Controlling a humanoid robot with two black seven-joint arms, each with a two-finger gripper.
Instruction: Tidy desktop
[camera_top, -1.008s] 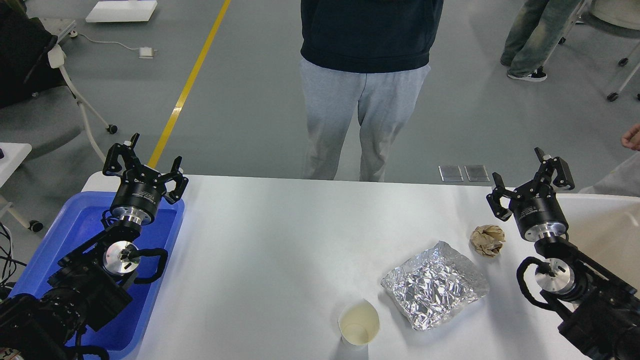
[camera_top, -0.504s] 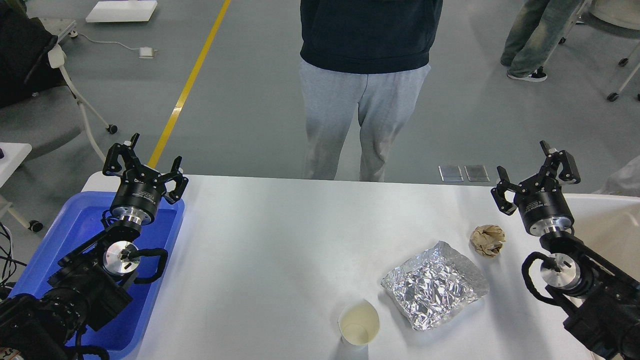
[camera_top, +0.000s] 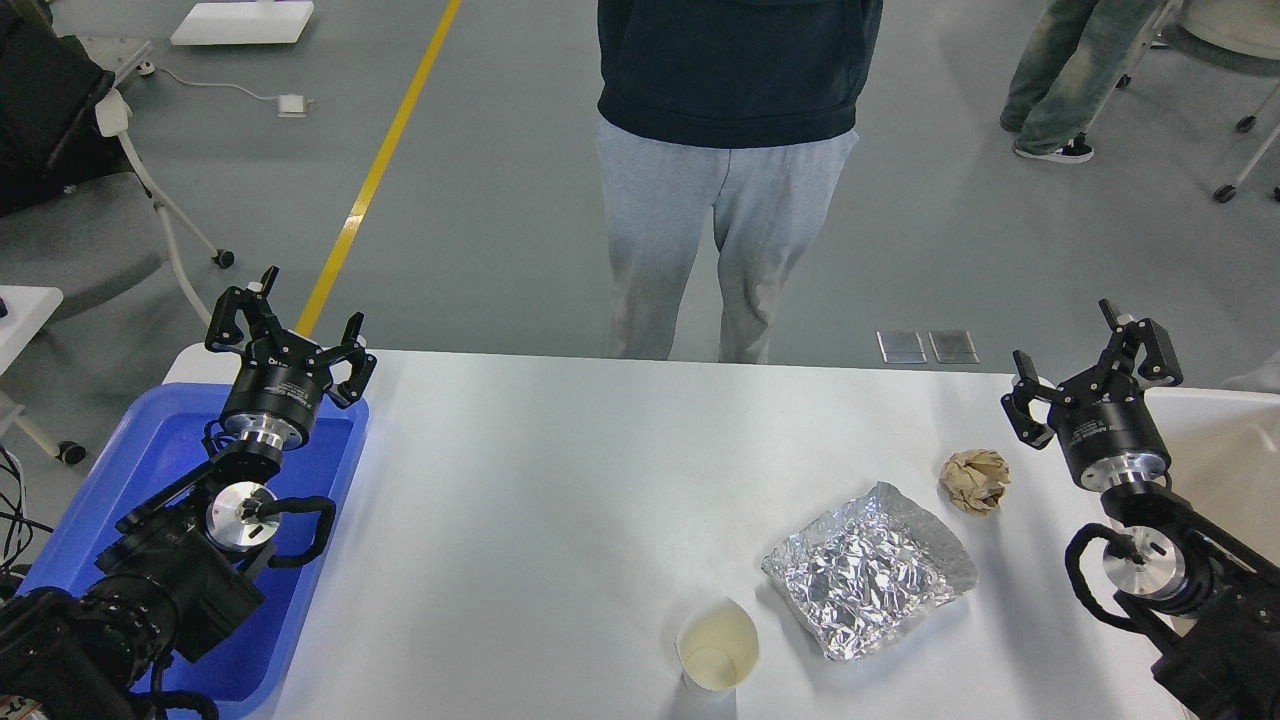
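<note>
A: Where is the desktop (camera_top: 560, 500) seen?

B: It is spread across the lower half of the head view, white and matte, with a rounded corner at about 10 o'clock. Three loose things are found on its right half.

A: Which things?

B: A paper cup (camera_top: 717, 647) is stood upright near the bottom edge, at about 6 o'clock, open at the top. A crumpled sheet of foil (camera_top: 868, 570) is laid flat just beside it, toward 2 o'clock from the cup. A brown paper ball (camera_top: 975, 480) is set near the foil's far corner, apart from it.

A: How is the left gripper (camera_top: 288, 331) held?

B: It is raised over the far end of the blue tray (camera_top: 120, 490), at 9 o'clock in the view. Its fingers are spread apart and nothing is held between them.

A: And the right gripper (camera_top: 1092, 367)?

B: It is held at 3 o'clock, above the table's right edge beside the cream bin (camera_top: 1225, 440). Its fingers are likewise parted, with nothing gripped. The paper ball lies toward 8 o'clock from it, untouched.

A: Is anything else seen?

B: A person in grey trousers (camera_top: 720, 220) is stood behind the far edge, at 12 o'clock, and a yellow floor line (camera_top: 380, 170) is run toward 11 o'clock.
</note>
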